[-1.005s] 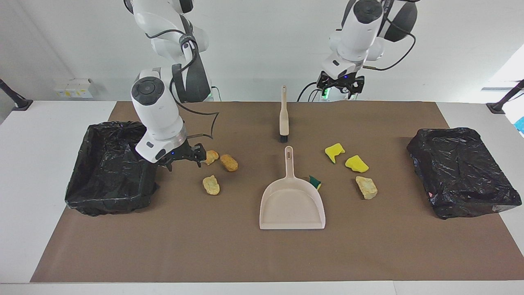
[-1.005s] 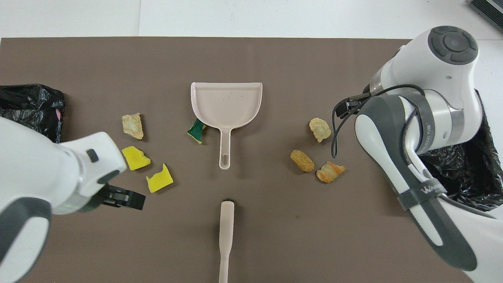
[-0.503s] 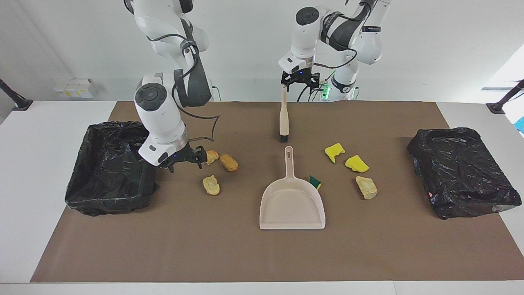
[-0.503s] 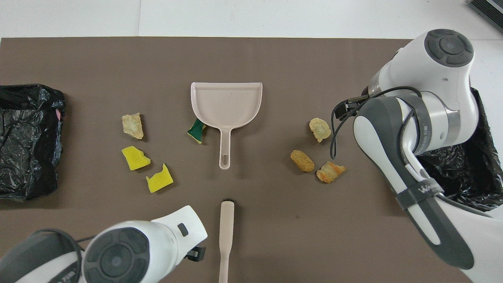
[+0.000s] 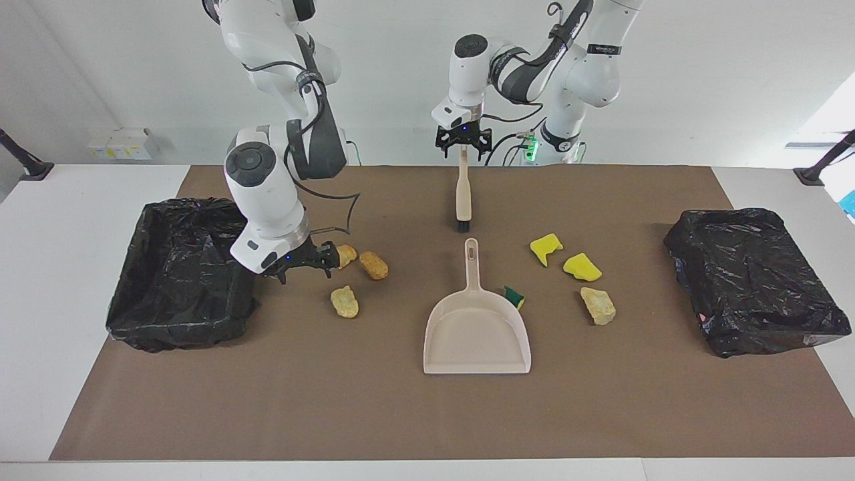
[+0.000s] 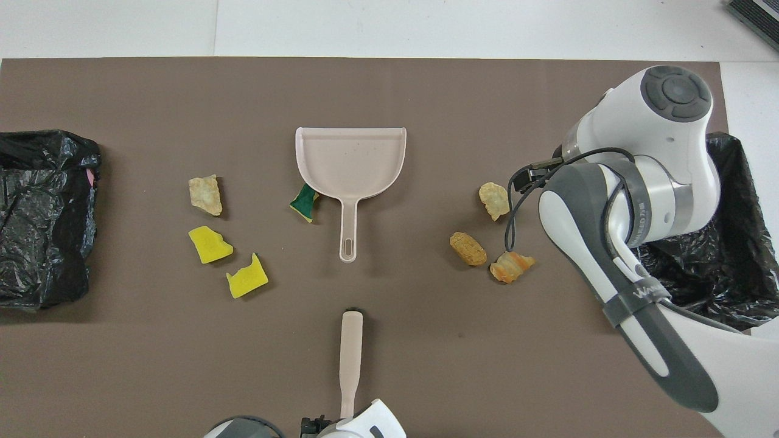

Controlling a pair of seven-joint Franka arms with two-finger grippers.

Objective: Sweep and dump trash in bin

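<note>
Spongy yellow trash [image 5: 582,266] beside smooth beige dustpan [image 5: 477,332]

A white table [image 5: 40,267] under a brown mat [image 5: 401,414], white wall [image 5: 401,100].

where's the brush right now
The brush lies on the brown mat mid-table, nearer to the robots than the dustpan, bristles toward the dustpan's handle, with the left gripper over its handle end.

Among the lettering is a pale word on the grey band of the right arm [image 6: 636,292], up-arm from its gripper, too small to read.
</note>
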